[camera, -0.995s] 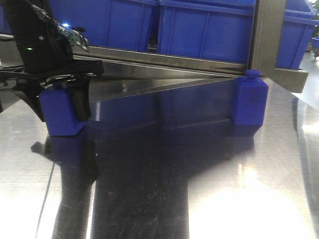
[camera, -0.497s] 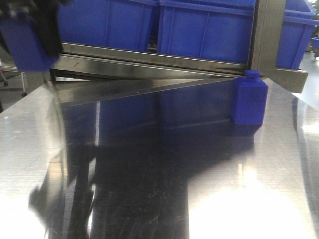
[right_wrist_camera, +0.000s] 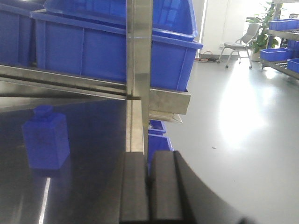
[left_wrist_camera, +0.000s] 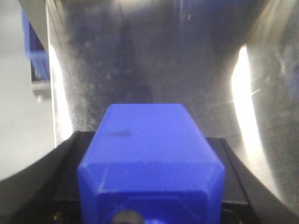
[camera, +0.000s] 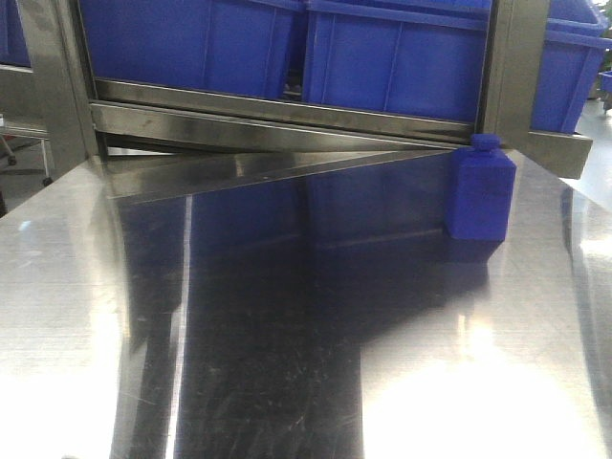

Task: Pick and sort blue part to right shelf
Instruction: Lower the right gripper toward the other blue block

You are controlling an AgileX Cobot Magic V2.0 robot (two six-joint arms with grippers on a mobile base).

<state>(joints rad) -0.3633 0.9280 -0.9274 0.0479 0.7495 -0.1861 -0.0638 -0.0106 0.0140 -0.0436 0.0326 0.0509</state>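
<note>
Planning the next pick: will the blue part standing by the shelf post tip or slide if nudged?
The standing blue part looks like rigid moulded plastic, probably light. Its flat, broad base suggests it resists tipping, but on the polished steel table it would likely slide.

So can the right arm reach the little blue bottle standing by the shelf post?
Probably yes. The blue part stands upright on the table, left of the right tool, with nothing between them. The tool is shut and empty, so it must open first.
</note>
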